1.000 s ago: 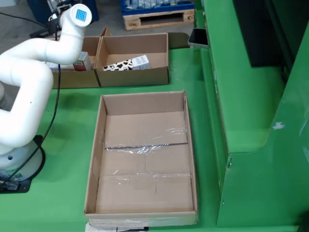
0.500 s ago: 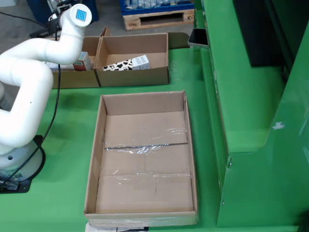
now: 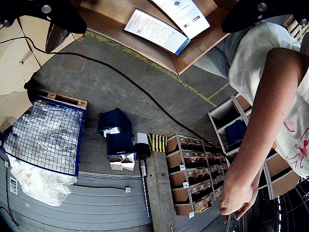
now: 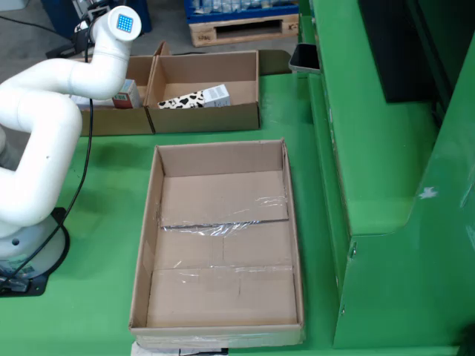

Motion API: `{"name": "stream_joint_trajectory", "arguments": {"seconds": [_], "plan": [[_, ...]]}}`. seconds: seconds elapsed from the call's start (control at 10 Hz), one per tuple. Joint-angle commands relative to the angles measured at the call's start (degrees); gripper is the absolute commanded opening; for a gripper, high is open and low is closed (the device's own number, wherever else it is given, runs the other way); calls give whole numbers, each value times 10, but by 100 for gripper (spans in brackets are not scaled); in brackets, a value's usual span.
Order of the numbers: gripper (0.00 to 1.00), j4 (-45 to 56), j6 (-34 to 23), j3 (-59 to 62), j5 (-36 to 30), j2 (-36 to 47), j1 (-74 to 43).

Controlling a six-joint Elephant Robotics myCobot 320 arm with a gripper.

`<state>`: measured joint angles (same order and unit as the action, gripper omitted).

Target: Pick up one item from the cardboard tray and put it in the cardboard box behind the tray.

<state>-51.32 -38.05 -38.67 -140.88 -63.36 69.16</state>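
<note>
**Tray looks bare: find your item before you move**

In the fixed view, your white arm (image 4: 44, 141) is folded up at the left, its blue-faced wrist cap (image 4: 124, 23) hanging over the left of two boxes at the back of the green table (image 4: 96, 297). The pincer itself is hidden behind that wrist, so you cannot tell from here whether it is released or clenched. The cardboard tray (image 4: 145, 245) in front shows only its taped floor; no item can be seen in it. What lies in view is already behind it: a cow-patterned carton (image 4: 194, 98) in the right-hand cardboard box (image 4: 208, 119), and a small red-and-white pack (image 4: 128, 94) in the left box (image 4: 119, 121). My reading is that the pick has nothing to aim at, so check the tray before you send the arm down, and swing it back over the tray only once something is there.

In the wrist view, the camera points down and away from the table: dark pincer parts (image 3: 63, 14) sit at the top corners, well apart, but with the tips out of frame their state stays uncertain. A person's arm (image 3: 260, 130) fills the right side, near the robot. Hold motion until that person is clear.
</note>
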Motion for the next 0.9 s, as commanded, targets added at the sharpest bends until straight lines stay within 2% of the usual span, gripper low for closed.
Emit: {"name": "stream_joint_trajectory", "arguments": {"seconds": [0.0,0.5,0.7,0.8], "plan": [[100,-8,2,15,-9,16,-3],[100,13,-2,33,3,21,1],[100,135,-35,149,12,6,5],[100,135,-35,149,12,6,5]]}}
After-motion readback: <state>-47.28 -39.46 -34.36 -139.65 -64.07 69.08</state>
